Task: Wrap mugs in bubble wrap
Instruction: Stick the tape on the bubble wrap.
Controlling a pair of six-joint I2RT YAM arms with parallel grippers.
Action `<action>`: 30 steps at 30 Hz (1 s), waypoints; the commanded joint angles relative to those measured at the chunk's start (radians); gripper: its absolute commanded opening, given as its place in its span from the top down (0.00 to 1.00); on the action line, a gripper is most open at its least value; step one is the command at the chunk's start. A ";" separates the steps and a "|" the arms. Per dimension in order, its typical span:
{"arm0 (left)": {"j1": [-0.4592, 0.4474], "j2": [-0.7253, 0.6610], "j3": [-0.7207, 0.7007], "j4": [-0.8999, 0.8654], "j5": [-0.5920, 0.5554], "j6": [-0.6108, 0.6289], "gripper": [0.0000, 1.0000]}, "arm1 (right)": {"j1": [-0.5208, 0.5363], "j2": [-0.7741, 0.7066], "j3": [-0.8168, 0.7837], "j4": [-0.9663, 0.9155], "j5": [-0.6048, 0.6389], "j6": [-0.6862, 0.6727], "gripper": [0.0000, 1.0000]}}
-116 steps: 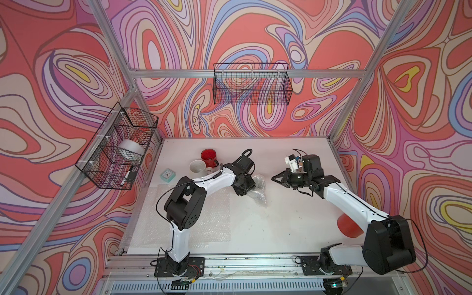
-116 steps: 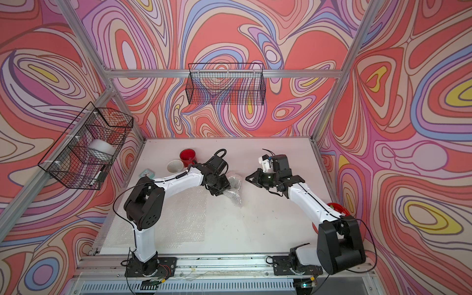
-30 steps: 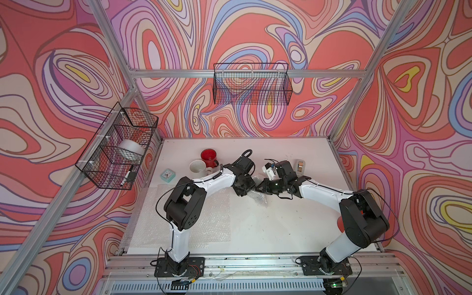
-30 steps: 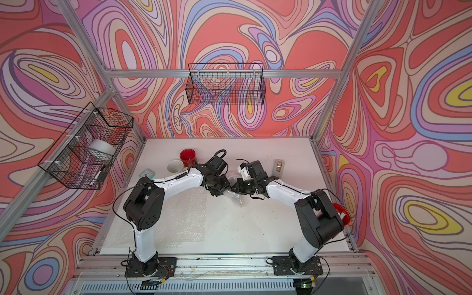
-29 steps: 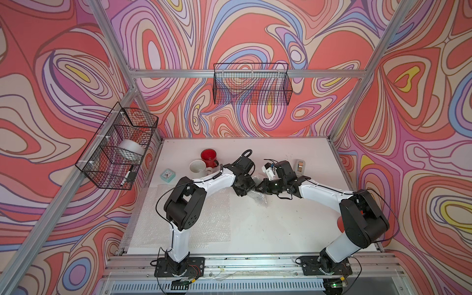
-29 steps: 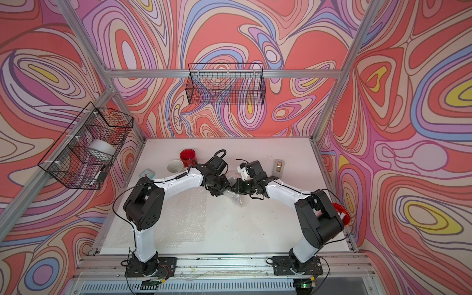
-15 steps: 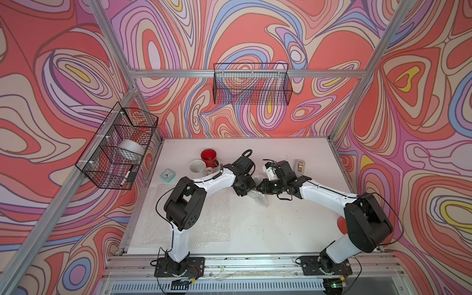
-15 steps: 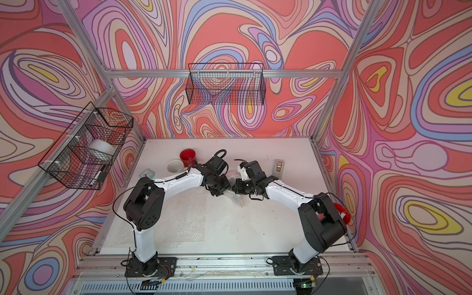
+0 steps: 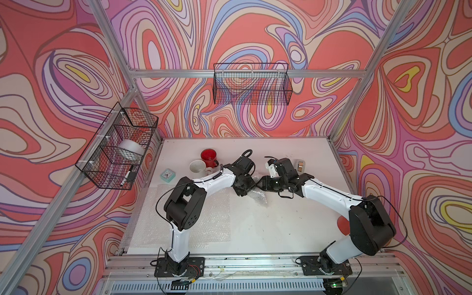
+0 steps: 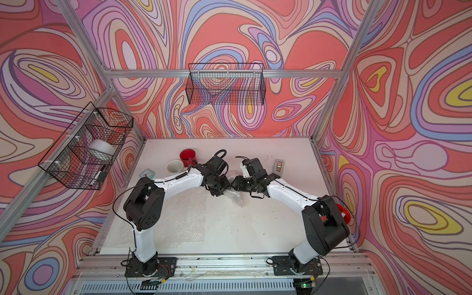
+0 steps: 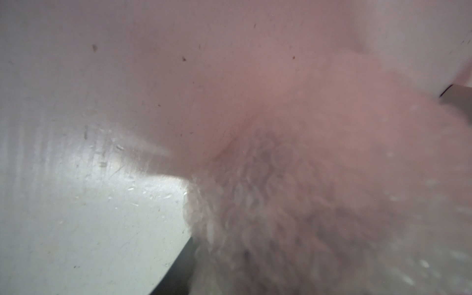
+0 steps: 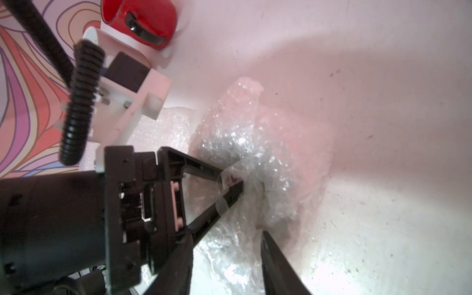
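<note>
A crumpled bundle of bubble wrap lies mid-table; what it holds cannot be made out. My left gripper is part open on its top, where a bit of clear tape sticks. The left wrist view shows the table top and blurred wrap close up. My right gripper is open, its fingers apart on either side of the bundle's edge. A red mug and a white mug stand at the back left. Flat bubble wrap sheets lie at the front left.
A mint-green clock sits left of the mugs and a grey tape dispenser at the back right. Wire baskets hang on the left wall, with a white roll, and the back wall. A red object shows beside the right arm.
My right gripper has opened from shut at the bundle. Earlier it came over from the right, leaving the tape dispenser on the table. My left gripper has kept its hold.
</note>
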 commanded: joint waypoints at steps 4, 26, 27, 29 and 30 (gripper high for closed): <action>-0.007 0.019 -0.004 -0.034 0.001 0.000 0.56 | 0.006 -0.054 0.027 0.002 0.064 0.003 0.77; -0.007 0.009 -0.013 -0.027 -0.004 0.000 0.57 | 0.005 0.193 0.178 -0.087 0.059 -0.004 1.00; -0.007 0.009 -0.013 -0.028 -0.004 0.000 0.57 | 0.005 0.201 0.185 -0.098 0.065 -0.001 1.00; -0.007 0.009 -0.014 -0.028 -0.005 0.002 0.57 | 0.006 0.202 0.186 -0.088 0.053 -0.002 1.00; -0.007 0.009 -0.014 -0.030 -0.004 0.002 0.57 | 0.005 0.195 0.185 -0.075 0.042 -0.002 1.00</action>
